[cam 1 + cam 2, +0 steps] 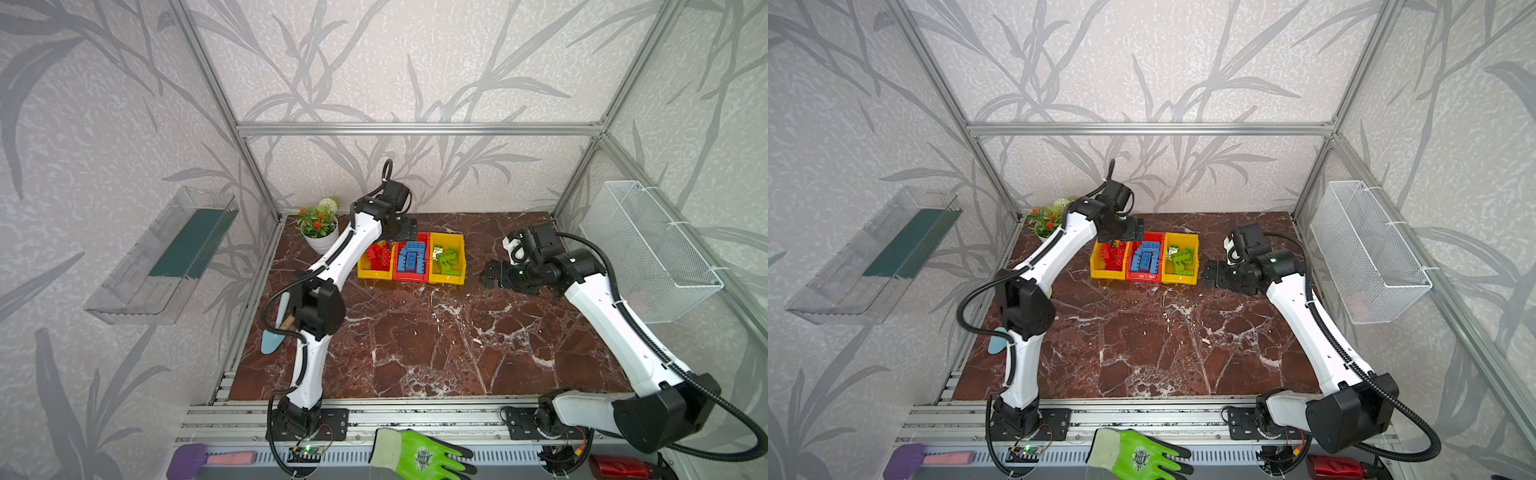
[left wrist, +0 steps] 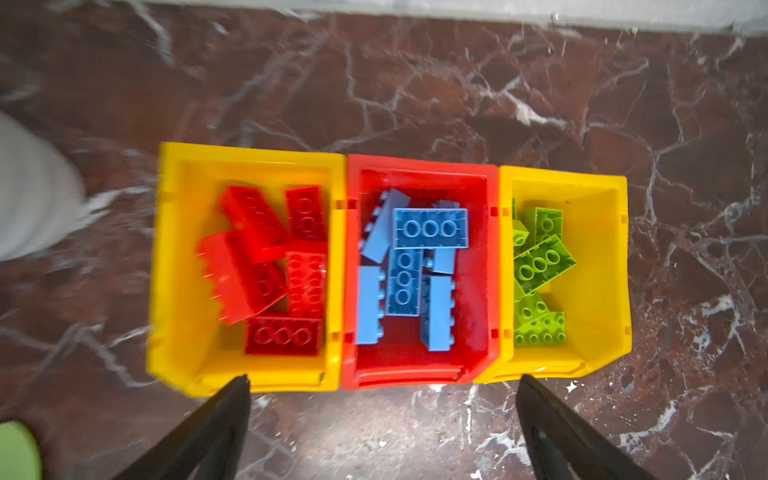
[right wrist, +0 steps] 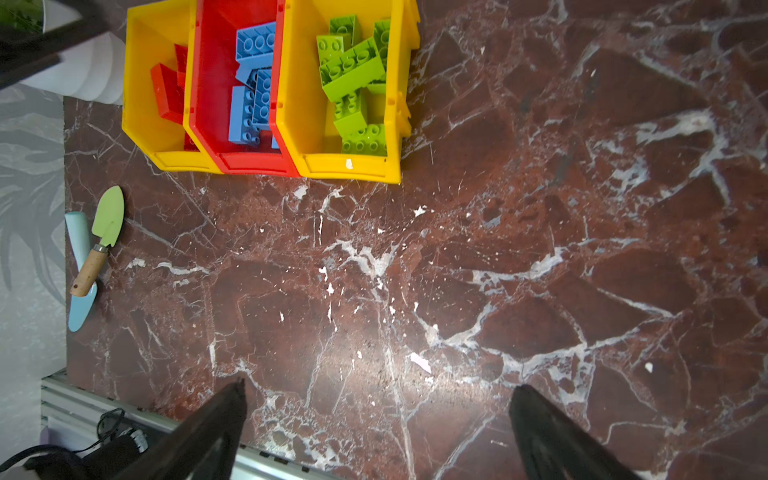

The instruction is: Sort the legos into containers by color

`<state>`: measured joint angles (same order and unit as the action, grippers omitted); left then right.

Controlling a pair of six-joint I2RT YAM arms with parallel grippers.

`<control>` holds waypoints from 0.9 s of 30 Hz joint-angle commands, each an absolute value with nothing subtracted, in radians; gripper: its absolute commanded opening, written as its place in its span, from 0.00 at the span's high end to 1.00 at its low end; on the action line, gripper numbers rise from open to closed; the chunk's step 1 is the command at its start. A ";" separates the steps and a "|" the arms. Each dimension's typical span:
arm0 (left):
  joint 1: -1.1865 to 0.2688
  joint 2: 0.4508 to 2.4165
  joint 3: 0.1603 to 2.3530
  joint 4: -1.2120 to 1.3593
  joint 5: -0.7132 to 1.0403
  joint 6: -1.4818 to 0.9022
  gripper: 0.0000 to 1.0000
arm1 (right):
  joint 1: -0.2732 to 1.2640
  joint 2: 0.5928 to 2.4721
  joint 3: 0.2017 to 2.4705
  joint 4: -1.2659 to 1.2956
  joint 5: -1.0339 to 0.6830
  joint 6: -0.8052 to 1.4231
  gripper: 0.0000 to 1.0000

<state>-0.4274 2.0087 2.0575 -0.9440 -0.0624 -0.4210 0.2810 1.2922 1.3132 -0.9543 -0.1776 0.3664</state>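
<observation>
Red, blue, lime legos [image 2: 430, 228] colour-sorted in the containers [image 2: 419, 161]; left tool [image 2: 384, 378], right tool [image 3: 380, 383] wide, empty.

Bright even light, left wrist view motion-blurred

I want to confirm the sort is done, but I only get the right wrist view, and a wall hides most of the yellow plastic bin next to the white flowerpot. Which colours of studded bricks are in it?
Observer: Only red studded plastic bricks lie in that yellow plastic bin.
Operator: Where is the left gripper?
Observer: The left gripper hangs over the row of bins, jaws wide open, holding nothing.
Operator: Any bricks beyond my frame?
Observer: None shows on the marbled brown tabletop in both top views.
</observation>
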 commanded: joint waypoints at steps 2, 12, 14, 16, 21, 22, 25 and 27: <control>-0.371 1.717 1.741 -0.788 -0.311 -0.421 0.01 | 0.265 1.222 1.253 -0.866 -0.100 0.219 0.01; -0.198 1.011 0.783 -0.330 -0.588 -0.294 0.01 | 0.246 0.921 0.777 -0.308 0.135 -0.049 0.01; -0.181 0.923 0.646 -0.204 -0.622 -0.219 0.01 | 0.244 0.850 0.617 -0.083 0.157 -0.106 0.01; -0.156 0.889 0.562 -0.106 -0.616 -0.177 0.01 | 0.240 0.824 0.488 0.121 0.200 -0.120 0.01; -0.075 0.976 0.506 0.026 -0.543 -0.198 0.01 | 0.177 0.943 0.405 0.293 0.224 -0.058 0.01; -0.065 1.006 0.500 0.064 -0.520 -0.196 0.01 | 0.170 0.971 0.393 0.338 0.224 -0.063 0.01; -0.044 1.086 0.473 0.166 -0.476 -0.186 0.01 | 0.150 1.044 0.367 0.468 0.223 -0.060 0.01; -0.031 1.133 0.435 0.263 -0.442 -0.177 0.01 | 0.131 1.110 0.362 0.534 0.203 -0.043 0.01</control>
